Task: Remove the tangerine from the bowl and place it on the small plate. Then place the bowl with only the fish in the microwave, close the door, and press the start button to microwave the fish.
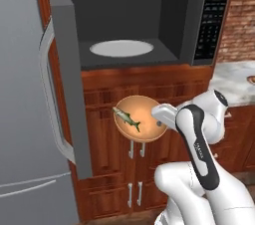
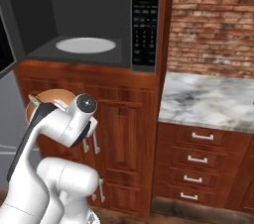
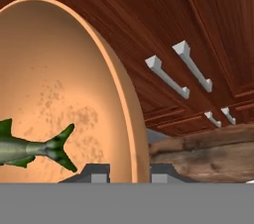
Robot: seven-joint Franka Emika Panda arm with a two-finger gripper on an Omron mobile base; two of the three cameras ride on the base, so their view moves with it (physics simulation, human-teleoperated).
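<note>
My gripper [image 1: 160, 115] is shut on the right rim of the orange-tan bowl [image 1: 144, 108], holding it in the air in front of the wooden cabinet below the microwave [image 1: 124, 15]. The bowl's inside faces the left base view, and the fish [image 1: 127, 118] lies in it. In the hand view the rim of the bowl [image 3: 126, 104] passes between the tips of my gripper [image 3: 129, 171], with the fish [image 3: 30, 148] at the left. The door [image 1: 69, 79] stands swung open to the left. A sliver of the small plate [image 1: 252, 80] shows on the counter. The tangerine is out of view.
The white turntable [image 1: 121, 48] lies inside the open microwave, with the keypad panel [image 1: 211, 25] to its right. A tall grey fridge [image 1: 20, 119] stands at the left. A marble counter [image 2: 208, 99] with drawers below lies to the right, under a brick wall.
</note>
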